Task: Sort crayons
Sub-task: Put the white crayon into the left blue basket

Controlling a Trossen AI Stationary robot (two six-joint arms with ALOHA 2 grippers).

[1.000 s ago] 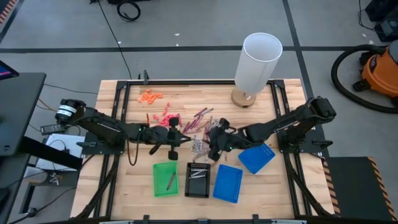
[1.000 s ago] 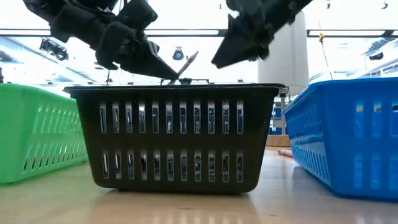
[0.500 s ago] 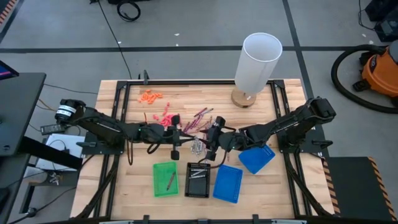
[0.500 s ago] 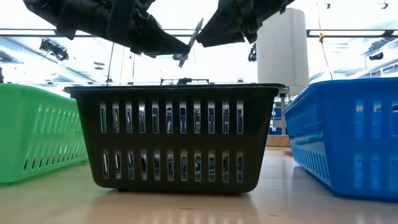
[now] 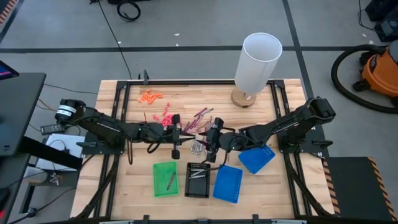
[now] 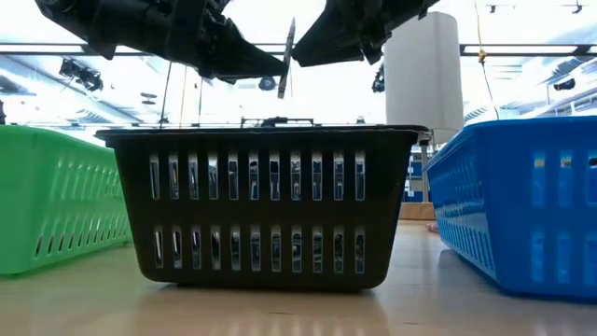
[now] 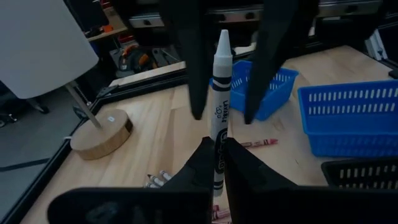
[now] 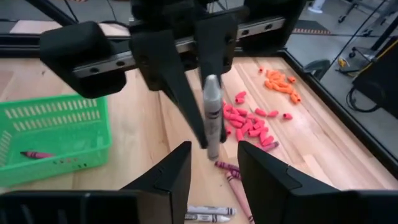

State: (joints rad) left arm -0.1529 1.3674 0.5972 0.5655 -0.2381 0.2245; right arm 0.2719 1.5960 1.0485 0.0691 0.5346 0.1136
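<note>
A silvery grey crayon stands almost upright in the air, with my left gripper shut on it above the table's middle. In the low view the crayon hangs above the black tray. My right gripper is open, one finger on each side of the crayon's upper part, apart from it. Loose maroon crayons and grey ones lie on the table. The green tray holds a maroon crayon. My left gripper pinches the crayon's lower part between its two fingertips. The fingers come nearly level from the table's left and lie across the crayon. The crayon is lifted clear and almost upright, its pointed tip up and its lower end below the fingers.
Two blue trays sit right of the black tray. A white cylinder on a round wooden base stands at the far edge, just right of the middle. Orange bits and pink bits lie at the far left.
My left gripper has tipped upward toward level, and the crayon in it has swung from slanting to almost upright and risen above the black tray. My right gripper has also tipped up and shifted slightly toward the table's left, closing in on the crayon.
</note>
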